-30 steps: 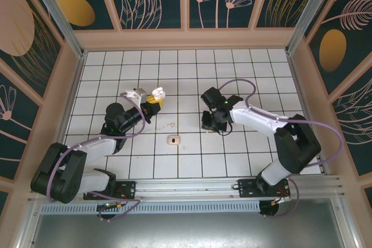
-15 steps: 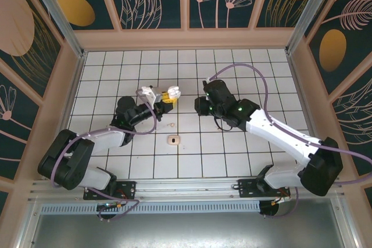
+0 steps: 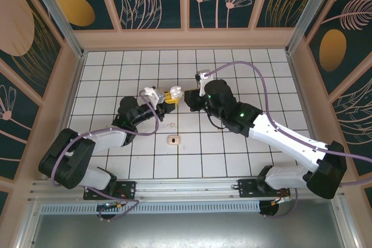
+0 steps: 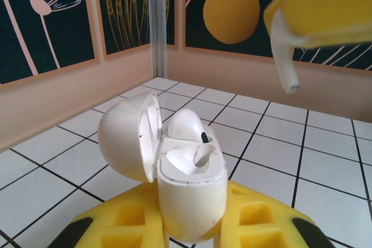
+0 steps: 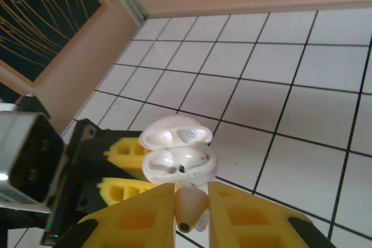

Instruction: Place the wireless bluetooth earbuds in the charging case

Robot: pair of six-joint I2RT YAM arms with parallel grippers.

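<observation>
Nearing charging case [image 5: 174,166], right pincer [image 5: 192,193]

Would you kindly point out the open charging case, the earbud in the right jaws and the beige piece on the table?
charging case [image 4: 189,201]: left wrist view, front of its body.
earbud [image 5: 190,204]: right wrist view, its pale shell.
beige piece [image 3: 172,140]: top external view, its centre.

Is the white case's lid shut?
No, the lid is swung wide open, standing to the left of the case body.
</observation>
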